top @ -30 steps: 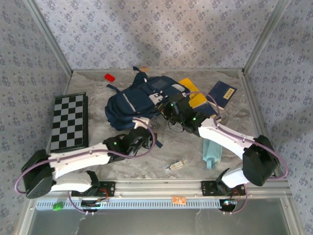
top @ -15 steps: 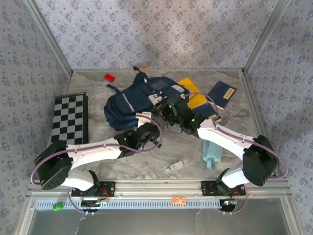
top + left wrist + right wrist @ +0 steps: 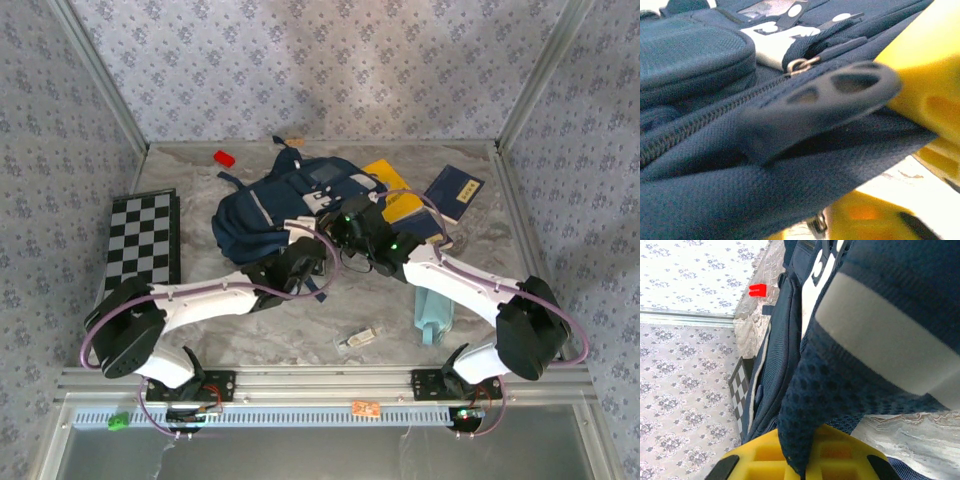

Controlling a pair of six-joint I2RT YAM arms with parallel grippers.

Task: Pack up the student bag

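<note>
Student bag [image 3: 262, 205] lies diagonally, near-left to far-right; left pincer [image 3: 305, 256], right pincer [image 3: 341, 223] clamp fabric.

The student bag [image 3: 275, 205] lies slumped on its side in the upper centre of the top view, its length running from lower left to upper right. It is navy blue fabric with white patches near its middle, a pale stripe on its left half, and dark straps trailing off its upper and lower edges. In the left wrist view its woven cloth is seen close up: a closed zip line [image 3: 695, 122] runs diagonally, a dark pull tab [image 3: 825, 97] with oval holes lies across the centre, and a white patch [image 3: 771, 42] sits at the top. In the right wrist view a broad white band [image 3: 880, 335] crosses navy mesh padding [image 3: 815, 405].
</note>
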